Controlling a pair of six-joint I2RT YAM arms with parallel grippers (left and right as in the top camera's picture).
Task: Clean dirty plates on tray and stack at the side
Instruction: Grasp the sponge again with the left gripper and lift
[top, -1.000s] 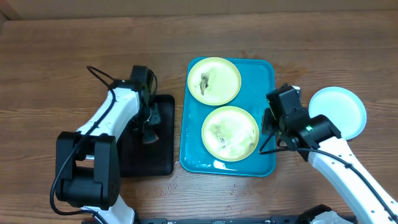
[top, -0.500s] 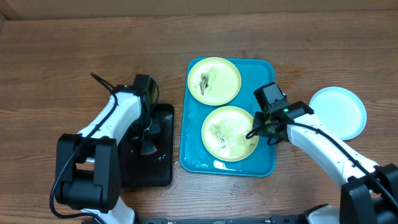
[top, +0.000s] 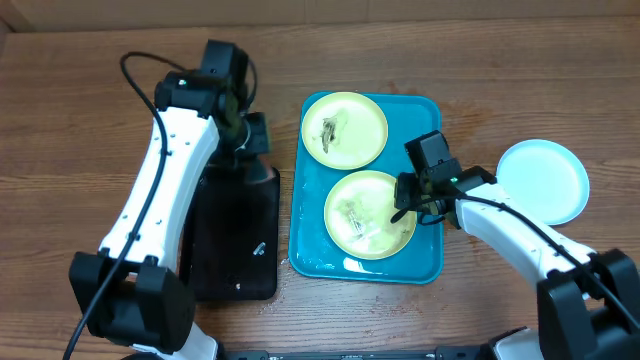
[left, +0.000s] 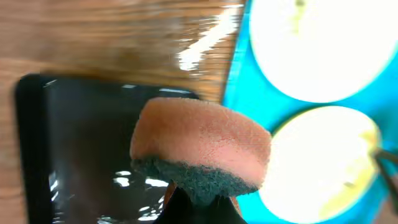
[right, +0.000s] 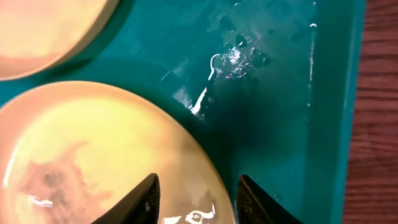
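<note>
Your left gripper (left: 199, 202) is clenching the sponge (left: 202, 146), holding it above the black tray (top: 235, 250), ready for scrubbing. Your right gripper (right: 198, 196) is straddling the rim of the near plate (top: 365, 215), fingers apart and not yet pinching, likely to steady it. The near plate and the far plate (top: 344, 128), both smeared, are lying in the blue tray (top: 428, 112). 1 pale plate (top: 543, 180) is sitting aside on the table.
</note>
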